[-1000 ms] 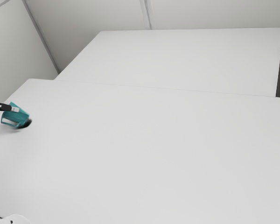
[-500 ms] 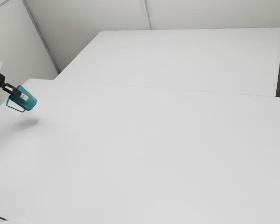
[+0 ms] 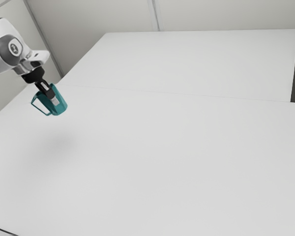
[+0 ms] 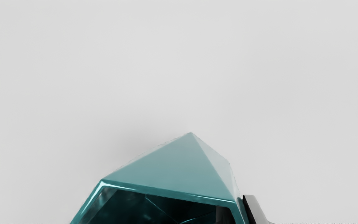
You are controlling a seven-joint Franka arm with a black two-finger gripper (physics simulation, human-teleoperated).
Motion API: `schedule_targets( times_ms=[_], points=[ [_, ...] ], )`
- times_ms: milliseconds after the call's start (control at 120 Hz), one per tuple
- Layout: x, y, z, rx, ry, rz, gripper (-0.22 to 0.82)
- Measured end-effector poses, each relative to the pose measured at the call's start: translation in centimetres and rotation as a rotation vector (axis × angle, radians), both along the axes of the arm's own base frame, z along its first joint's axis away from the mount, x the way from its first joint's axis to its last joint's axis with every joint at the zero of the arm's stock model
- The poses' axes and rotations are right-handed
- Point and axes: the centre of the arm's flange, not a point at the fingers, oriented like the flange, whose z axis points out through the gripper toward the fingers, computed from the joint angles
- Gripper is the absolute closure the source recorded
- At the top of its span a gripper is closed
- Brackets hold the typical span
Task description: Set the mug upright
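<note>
Nearly closed, the pincer grips the tilted mug by its wall above the surface, probably for turning room.

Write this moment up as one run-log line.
gripper: shut on mug wall | mug: teal, tilted, held above table | handle: toward exterior view's left | set upright: not yet

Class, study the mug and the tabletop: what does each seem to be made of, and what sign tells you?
Mug: glossy teal, perhaps glazed ceramic or plastic; bright highlights line its angular edges.

Tabletop: matte white, possibly laminate or painted board; its shading is soft, without visible grain.
</note>
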Motion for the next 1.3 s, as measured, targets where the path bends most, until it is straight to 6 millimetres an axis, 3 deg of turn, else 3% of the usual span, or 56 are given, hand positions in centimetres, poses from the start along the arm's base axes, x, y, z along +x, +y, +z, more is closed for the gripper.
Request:
schedule_targets(
  times_ms=[225,375,525,617,892,1300],
  points=[
    [-3.7,-8.6,-1.7,0.043,0.077,0.01,0.78],
    [-7.3,-9.6,-3.8,0.07,0.116,0.1,0.78],
    [-8.8,-12.3,-6.3,0.101,0.147,0.15,0.78],
    [-9.2,-14.0,-7.8,0.136,0.151,0.172,0.78],
    [-9.8,-15.4,-12.4,0.212,0.137,0.273,0.78],
    [-7.4,-18.5,-17.5,0.243,0.071,0.362,0.78]
  ],
)
